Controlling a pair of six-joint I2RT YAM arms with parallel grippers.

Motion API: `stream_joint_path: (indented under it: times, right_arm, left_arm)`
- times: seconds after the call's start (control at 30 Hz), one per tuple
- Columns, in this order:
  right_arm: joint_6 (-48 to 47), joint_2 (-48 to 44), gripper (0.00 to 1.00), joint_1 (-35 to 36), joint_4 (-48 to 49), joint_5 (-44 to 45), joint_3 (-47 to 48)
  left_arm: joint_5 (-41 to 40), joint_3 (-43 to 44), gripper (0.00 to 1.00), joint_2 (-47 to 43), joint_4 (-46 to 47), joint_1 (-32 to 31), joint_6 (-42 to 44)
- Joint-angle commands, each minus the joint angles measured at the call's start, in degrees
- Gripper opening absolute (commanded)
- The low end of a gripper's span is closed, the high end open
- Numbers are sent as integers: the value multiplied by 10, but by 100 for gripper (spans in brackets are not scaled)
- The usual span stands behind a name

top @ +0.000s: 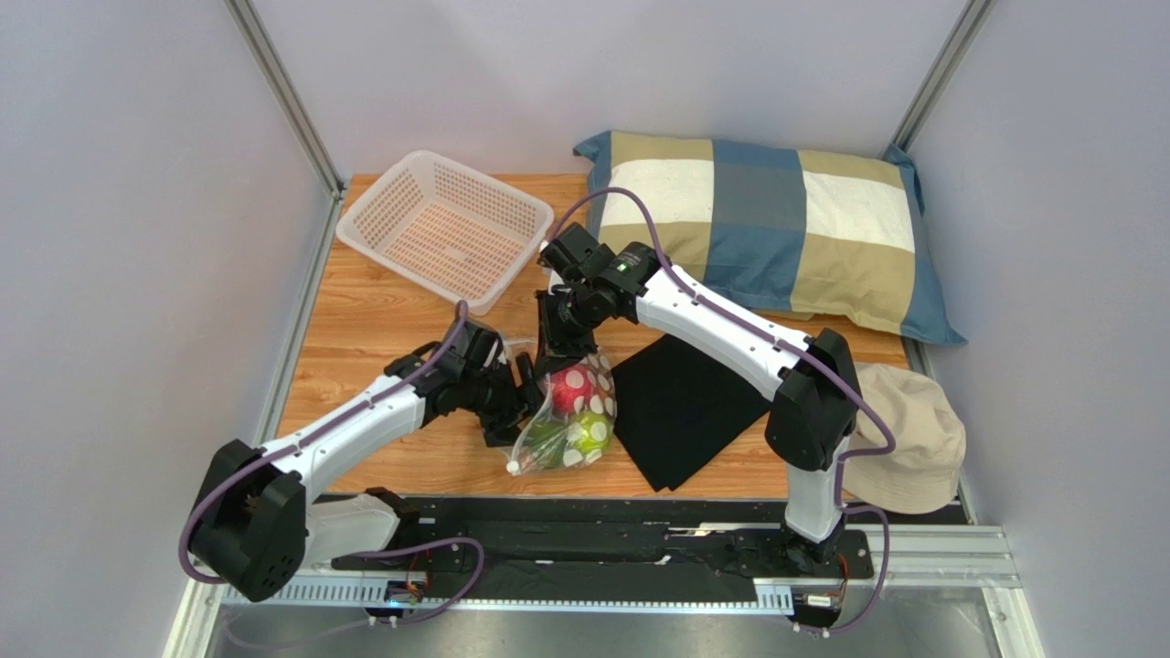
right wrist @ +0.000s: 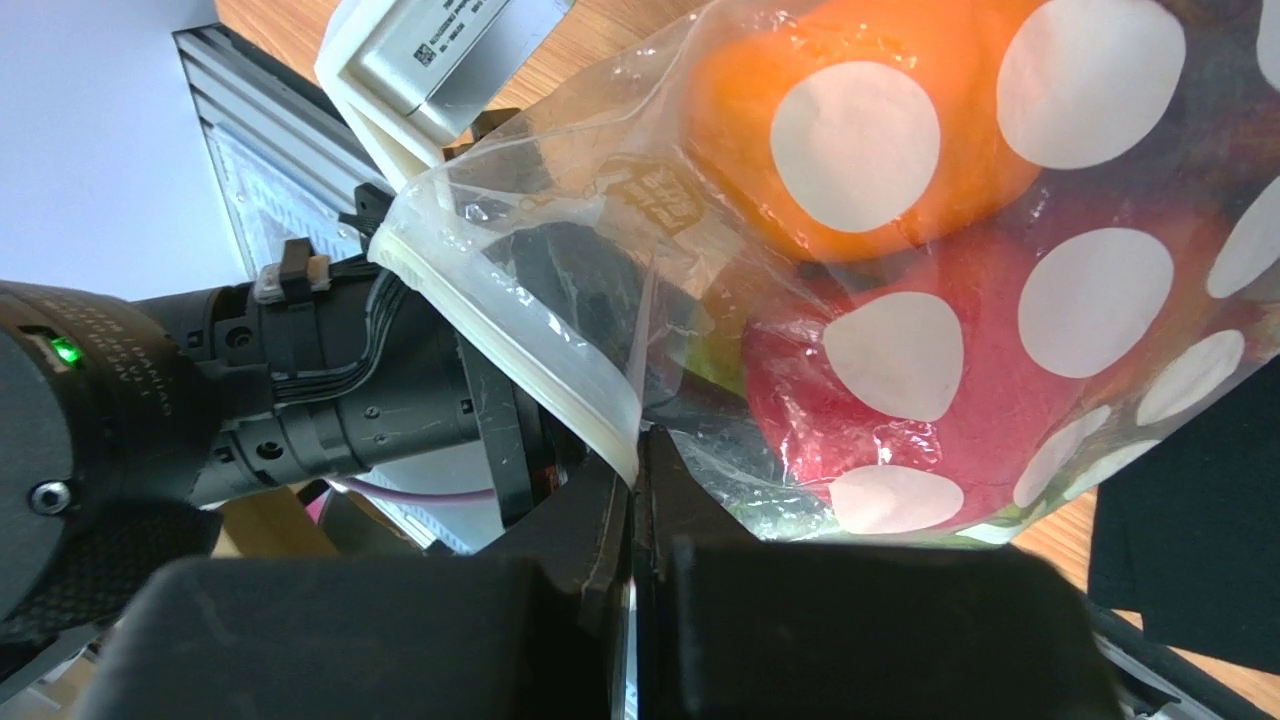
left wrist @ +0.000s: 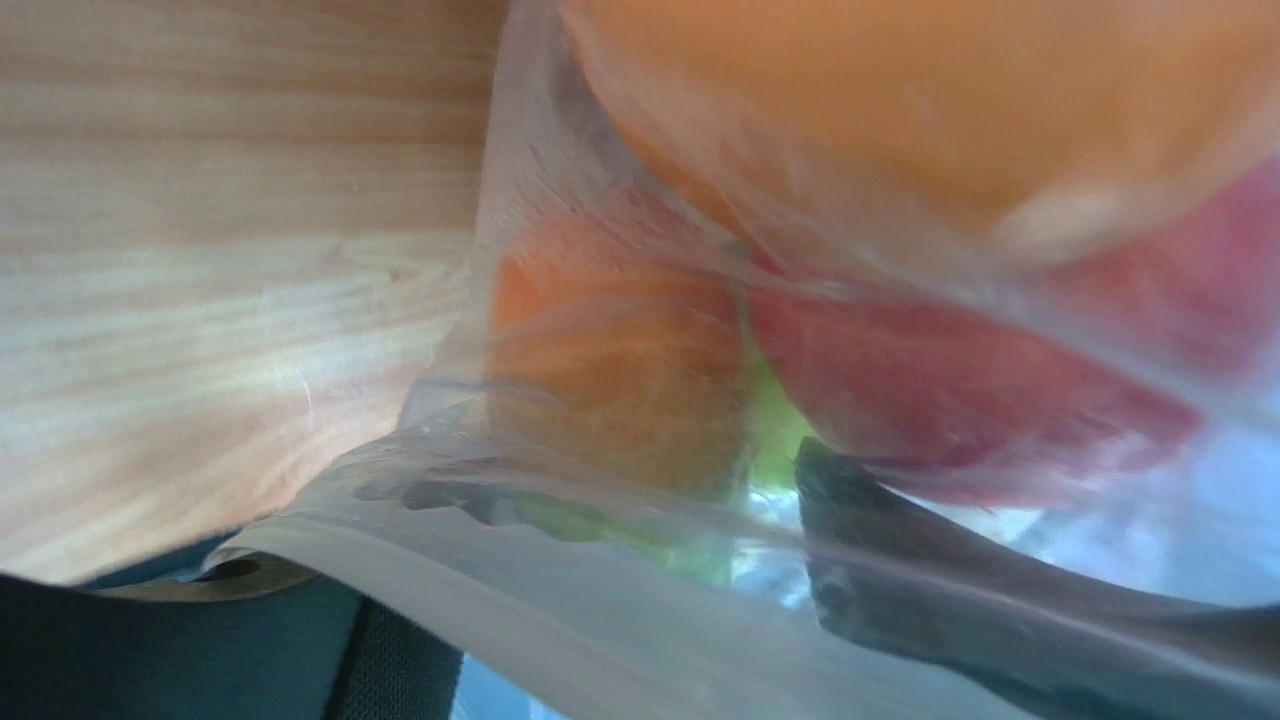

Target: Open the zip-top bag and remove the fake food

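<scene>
The zip-top bag (top: 570, 411) stands on the wooden table (top: 371, 329) between my two grippers. Inside it, the fake food shows as a red fruit (top: 574, 385) and a green fruit (top: 588, 436). In the right wrist view the dotted face covers an orange fruit (right wrist: 842, 150) and the red fruit (right wrist: 932, 390). My right gripper (right wrist: 637, 480) is shut on the bag's white zip lip (right wrist: 496, 323). My left gripper (top: 519, 400) is at the bag's left side. Its dark finger (left wrist: 932, 600) shows through the plastic, and the lip (left wrist: 601, 615) runs taut across its view.
A white lattice basket (top: 442, 222) sits at the back left and a checked pillow (top: 762, 226) at the back right. A black cloth (top: 687, 405) lies just right of the bag. A beige hat (top: 907, 439) lies at the right edge.
</scene>
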Motion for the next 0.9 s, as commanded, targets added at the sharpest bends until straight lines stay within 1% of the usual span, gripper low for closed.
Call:
stream_joint_path:
  times: [0.0,0.03,0.07,0.1,0.13,0.17,0.2,0.23,0.27,0.3,0.33,0.37,0.4,0.43,0.47,0.6,0.67,0.73,0.77,0.8,0.83,0.87]
  right_arm:
    - [37,-12,0,16,89,-62,4]
    - [37,-16,0,16,89,-62,2]
    - [37,-18,0,16,89,-61,-1]
    - [36,-22,0,16,89,-58,-10]
    - [33,-29,0,16,88,-56,-13]
    - [30,-32,0,17,85,-52,-18]
    - [26,-38,0,16,84,-47,-25]
    - [13,-52,0,18,84,-44,-41]
    - [5,-59,0,17,83,-38,-53]
    - [-4,-68,0,17,81,-20,-64]
    - [-13,-77,0,16,80,-8,-86]
    - [-14,-92,0,16,82,1,-96]
    - [-14,-96,0,15,82,3,-102]
    - [-14,-98,0,12,83,6,-105]
    - [-19,-101,0,12,81,9,-104]
    - [-13,-89,0,3,70,9,-90]
    - [-8,-82,0,-7,70,-4,-83]
    - [-18,-78,0,-9,67,-11,-81]
    - [-23,-78,0,-9,64,-12,-81]
    - [-30,-79,0,-9,64,-13,-85]
    - [-35,-77,0,-9,62,-12,-87]
    - [-39,-76,0,-9,59,-12,-88]
  left_arm:
    - [-6,-41,67,-5,121,-9,-4]
    - [-2,-46,60,-3,135,-9,2]
    - [-6,-43,55,-2,129,-9,14]
    - [-12,-40,37,-5,124,-9,18]
    - [-19,-33,28,-22,112,-9,23]
    - [-30,-26,25,-37,100,-9,39]
    - [-56,-18,14,-53,86,-9,46]
    - [-71,2,7,-91,50,-9,54]
    - [-81,15,0,-111,33,-9,80]
    - [-92,27,0,-131,19,-10,94]
    - [-110,48,0,-171,-7,-10,107]
    - [-115,52,0,-191,-12,-10,136]
    - [-116,53,0,-210,-13,-10,145]
    - [-109,46,0,-244,-12,-10,151]
    - [-103,43,0,-258,-14,-10,159]
    - [-36,5,0,-322,6,-10,162]
    - [-43,-6,0,-378,5,-10,152]
    - [-89,0,0,-436,34,-9,147]
    - [-127,13,0,-445,31,-10,146]
    - [-230,30,0,-445,3,-10,145]
    - [-283,77,0,-412,-17,-7,140]
    - [-315,99,0,-388,-21,-1,148]
